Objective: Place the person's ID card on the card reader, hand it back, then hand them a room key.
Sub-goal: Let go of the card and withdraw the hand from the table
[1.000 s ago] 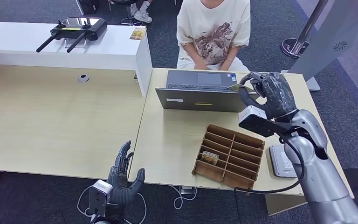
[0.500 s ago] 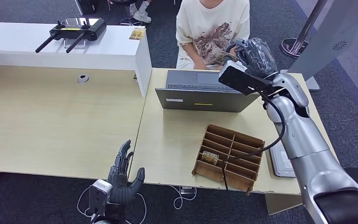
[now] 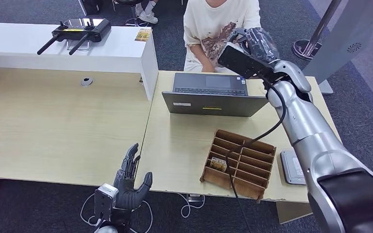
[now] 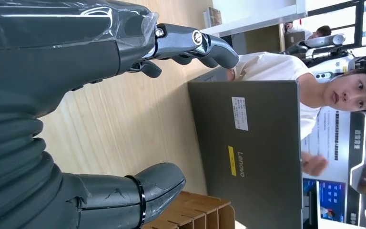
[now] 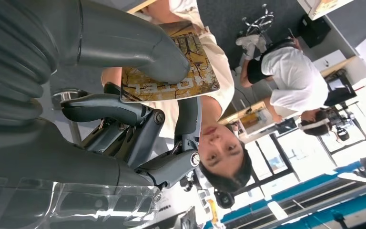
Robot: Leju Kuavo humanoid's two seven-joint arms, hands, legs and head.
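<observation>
Right hand [image 3: 255, 42] has risen further over the laptop [image 3: 209, 94] toward the person [image 3: 221, 29]; we see its fingers [image 5: 124, 107] pinching the room key [image 5: 171, 71]. Left hand [image 3: 128, 187] is held at the near edge of the desk, fingers spread, empty.

Bright even indoor light, soft faint shadows on the desk [image 3: 68, 126], blown-out windows [image 5: 314, 143] in the right wrist view, all views reasonably sharp.

Golden-brown card [image 5: 171, 76] with a dark branch-like pattern, possibly trees. Dark grey robot hand [image 3: 255, 42]. Pale wood tabletop [image 3: 184, 136]. Grey laptop [image 3: 211, 103]. Brown tray [image 3: 239, 162].
</observation>
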